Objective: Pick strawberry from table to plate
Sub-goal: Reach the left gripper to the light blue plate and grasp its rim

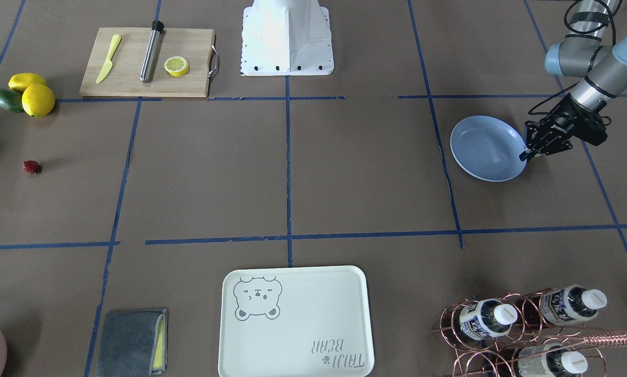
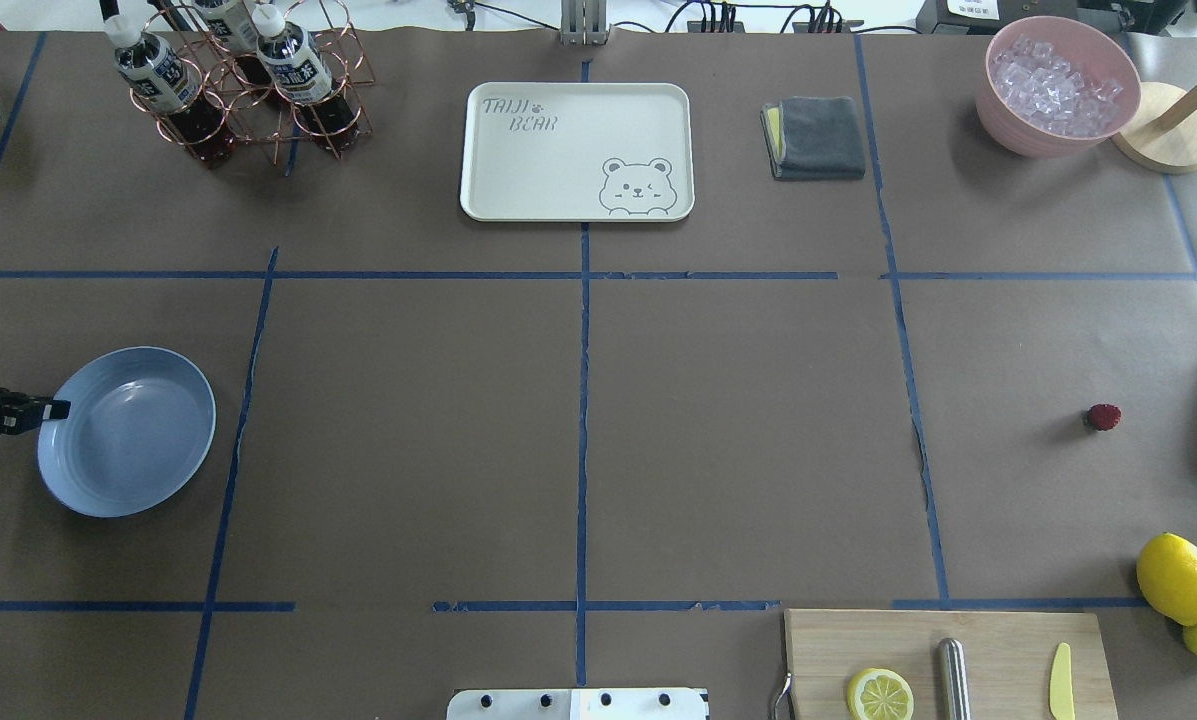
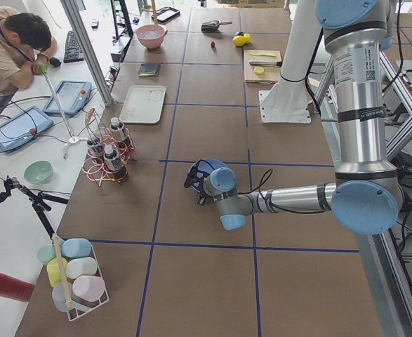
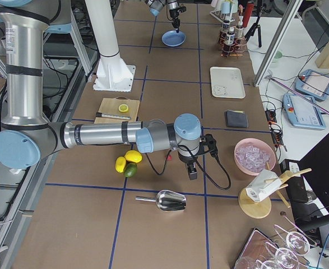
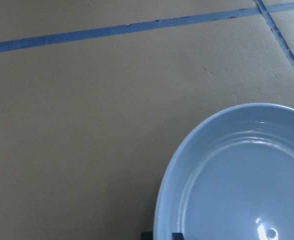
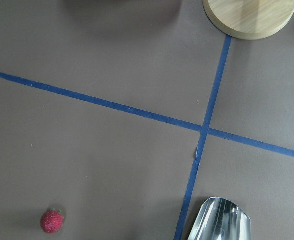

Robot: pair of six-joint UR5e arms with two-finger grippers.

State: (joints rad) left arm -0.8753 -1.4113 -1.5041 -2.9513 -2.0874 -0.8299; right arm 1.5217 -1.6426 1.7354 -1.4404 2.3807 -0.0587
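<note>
The left end effector is down at the edge of the light-blue plate, which rests on the brown taped surface. In the left wrist view, two dark fingertips stand close together on either side of the plate's raised rim, so it appears to be clenched on that rim. The rest of the plate spreads away from the fingertips, and nothing lies in it.

The strawberry lies on the surface at the opposite end, well apart from the left end effector and the plate. Nothing is touching it.

The right end effector shows clearly only in the side view from the robot's right. There it hangs from its outstretched arm, pointing down over the surface. It is released. The right wrist camera shows no fingers. It shows the strawberry low in the left corner, off to one side of that end effector. A shiny metal scoop lies at the bottom edge, across a blue tape line from the berry. A round wooden base sits at the top.

Two lemons and a dark green fruit cluster together near the strawberry, not touching it.
</note>
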